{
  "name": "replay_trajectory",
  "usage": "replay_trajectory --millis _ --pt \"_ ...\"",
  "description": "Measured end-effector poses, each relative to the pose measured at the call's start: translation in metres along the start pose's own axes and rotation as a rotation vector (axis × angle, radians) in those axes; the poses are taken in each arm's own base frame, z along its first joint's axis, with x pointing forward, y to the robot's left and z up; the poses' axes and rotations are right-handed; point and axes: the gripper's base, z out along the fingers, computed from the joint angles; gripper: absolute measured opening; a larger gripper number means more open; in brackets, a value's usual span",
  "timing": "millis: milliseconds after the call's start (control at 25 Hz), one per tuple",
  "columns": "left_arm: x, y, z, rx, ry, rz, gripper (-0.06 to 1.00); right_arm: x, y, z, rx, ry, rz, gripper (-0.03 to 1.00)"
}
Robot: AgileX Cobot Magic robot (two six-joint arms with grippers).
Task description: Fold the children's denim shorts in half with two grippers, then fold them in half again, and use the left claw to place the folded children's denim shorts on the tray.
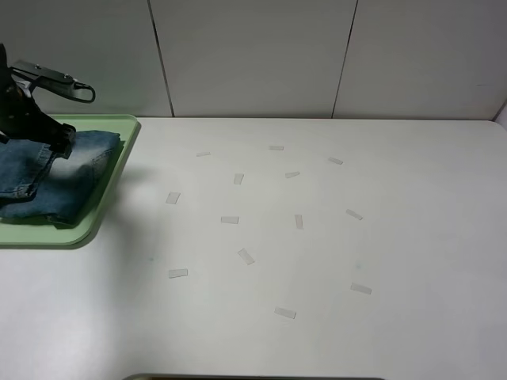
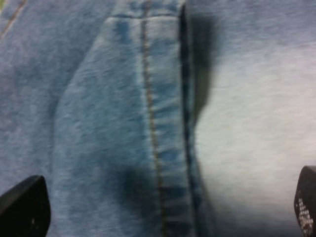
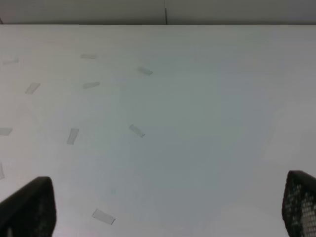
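We had the folded denim shorts (image 1: pixel 55 178) lying on the green tray (image 1: pixel 111 198), left gripper (image 2: pixel 163 207) spread wide just above them, clamping nothing; adjusting them once more, then lifting clear, seemingly remained.

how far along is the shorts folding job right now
Nearly finished. Done: the children's denim shorts lie folded on the tray. In hand: the left claw sits just above the denim with jaws open, holding nothing. The right gripper is open over bare table. Left: probably adjusting the denim with the left claw, then lifting the claw clear.
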Motion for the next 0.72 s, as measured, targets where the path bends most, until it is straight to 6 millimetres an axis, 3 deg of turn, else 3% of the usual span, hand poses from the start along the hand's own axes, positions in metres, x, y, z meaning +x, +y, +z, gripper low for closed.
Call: replay_trajectory --millis 240,520,720 --pt "0.022 0.010 0.011 -0.020 0.002 0.020 0.99 0.000 0.000 0.000 0.000 0.000 0.000 0.69" --pt "0.027 0.001 0.018 0.020 -0.052 0.028 0.99 0.000 0.000 0.000 0.000 0.000 0.000 0.69" --pt "0.042 -0.008 0.041 0.042 0.027 0.038 0.99 0.000 0.000 0.000 0.000 0.000 0.000 0.69"
